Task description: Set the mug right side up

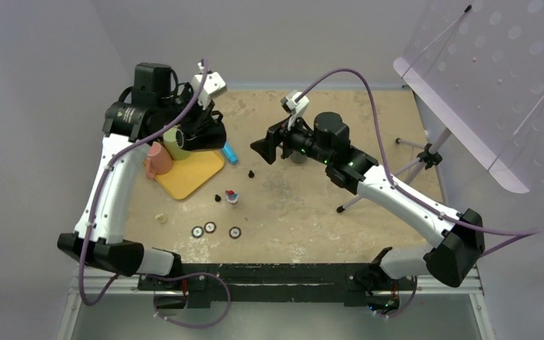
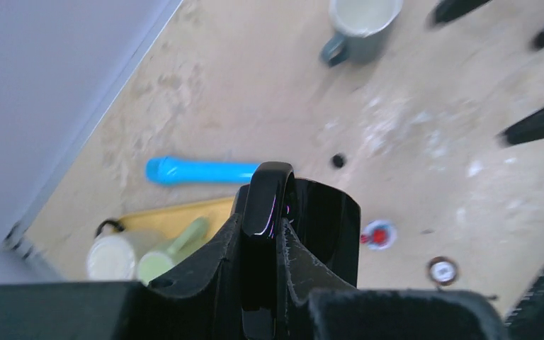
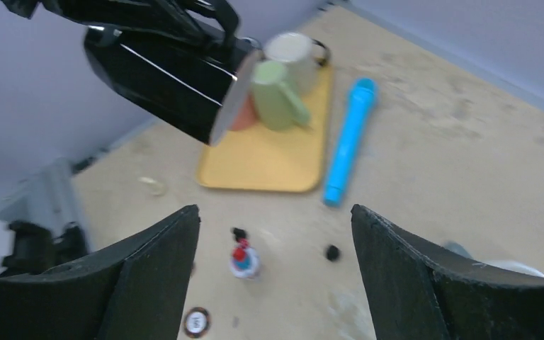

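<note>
A glossy black mug [image 3: 166, 71] hangs in the air above the yellow tray [image 3: 269, 163], tilted with its opening facing down and to the side. My left gripper [image 2: 265, 219] is shut on the mug's handle [image 2: 269, 188], and the mug's body [image 2: 326, 227] shows just right of my fingers. In the top view the left gripper [image 1: 209, 131] is over the tray's far end. My right gripper [image 3: 276, 219] is open and empty above the table's middle, right of the mug; it also shows in the top view [image 1: 265, 149].
A green mug [image 3: 276, 95], a cream mug [image 3: 294, 53] and a pink mug [image 1: 159, 159] sit on the tray. A blue tube [image 3: 347, 142] lies beside it. A grey mug [image 2: 358, 28] stands under the right arm. A small red-blue toy [image 1: 231, 197], several caps [image 1: 210, 227] and a tripod [image 1: 425, 156] are nearby.
</note>
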You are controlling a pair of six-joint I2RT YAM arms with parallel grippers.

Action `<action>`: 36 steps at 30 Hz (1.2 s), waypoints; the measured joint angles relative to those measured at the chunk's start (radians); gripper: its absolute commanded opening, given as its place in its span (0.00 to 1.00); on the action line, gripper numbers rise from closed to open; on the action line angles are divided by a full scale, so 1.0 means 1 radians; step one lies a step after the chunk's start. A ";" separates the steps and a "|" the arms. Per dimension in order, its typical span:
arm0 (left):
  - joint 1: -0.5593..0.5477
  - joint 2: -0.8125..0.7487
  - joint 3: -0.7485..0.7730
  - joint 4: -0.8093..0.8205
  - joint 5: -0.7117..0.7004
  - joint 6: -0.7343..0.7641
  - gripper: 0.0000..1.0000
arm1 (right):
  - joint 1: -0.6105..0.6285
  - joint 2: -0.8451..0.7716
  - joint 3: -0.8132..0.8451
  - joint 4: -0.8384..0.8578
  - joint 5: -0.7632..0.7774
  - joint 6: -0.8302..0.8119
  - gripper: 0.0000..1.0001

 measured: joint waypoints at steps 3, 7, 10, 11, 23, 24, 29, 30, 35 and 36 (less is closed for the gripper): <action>-0.001 -0.074 0.008 0.005 0.158 -0.128 0.00 | 0.005 0.014 -0.068 0.225 -0.190 0.107 0.88; -0.001 -0.126 0.008 0.030 0.313 -0.271 0.00 | 0.005 0.078 -0.080 0.439 -0.363 0.251 0.87; -0.001 -0.140 -0.005 0.068 0.383 -0.336 0.00 | 0.013 0.115 -0.080 0.562 -0.445 0.332 0.75; -0.001 -0.142 -0.011 0.080 0.401 -0.353 0.00 | 0.019 0.125 -0.080 0.596 -0.467 0.352 0.69; 0.005 -0.148 -0.027 0.102 0.370 -0.324 1.00 | 0.071 0.134 -0.025 0.416 -0.428 0.345 0.00; 0.007 -0.150 -0.028 0.092 0.312 -0.296 1.00 | 0.079 0.121 -0.005 0.304 -0.346 0.297 0.00; 0.036 -0.152 -0.065 0.079 0.050 -0.144 1.00 | 0.083 0.102 0.112 -0.183 -0.025 0.150 0.00; 0.047 -0.147 -0.077 0.079 0.005 -0.109 1.00 | 0.082 0.102 0.124 -0.260 0.025 0.135 0.00; 0.098 -0.058 -0.144 0.084 -0.169 0.042 1.00 | 0.077 0.128 0.132 -0.588 0.167 0.098 0.00; 0.103 -0.034 -0.155 0.087 -0.193 0.063 1.00 | 0.078 0.145 0.132 -0.633 0.179 0.096 0.00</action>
